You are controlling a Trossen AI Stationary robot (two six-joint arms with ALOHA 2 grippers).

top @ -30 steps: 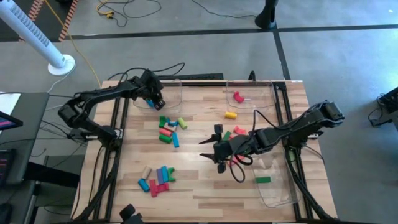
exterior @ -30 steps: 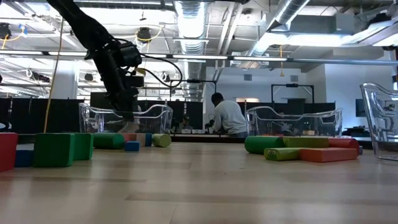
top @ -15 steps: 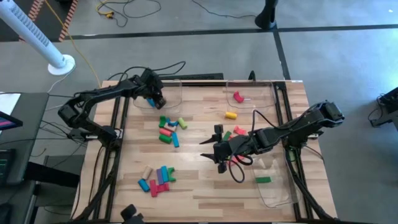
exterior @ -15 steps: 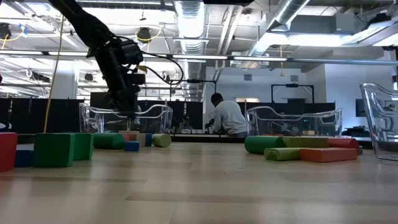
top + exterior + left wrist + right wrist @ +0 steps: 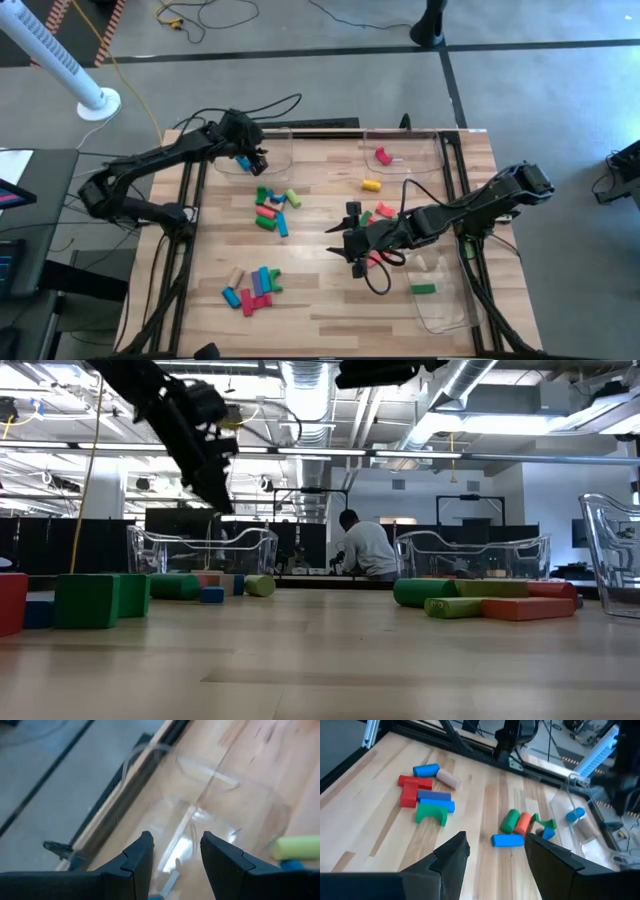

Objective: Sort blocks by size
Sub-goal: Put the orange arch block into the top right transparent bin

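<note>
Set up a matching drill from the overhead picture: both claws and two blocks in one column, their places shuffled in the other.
Things:
1. left claw
2. right claw
3. green bar
4. pink block

Places, as the high view shows them:
A. inside the lower-right clear tray
B. over the upper-left clear tray
C. over the middle of the table, open, holding nothing
D. inside the upper-right clear tray

Pairs: 1-B, 2-C, 3-A, 4-D
</note>
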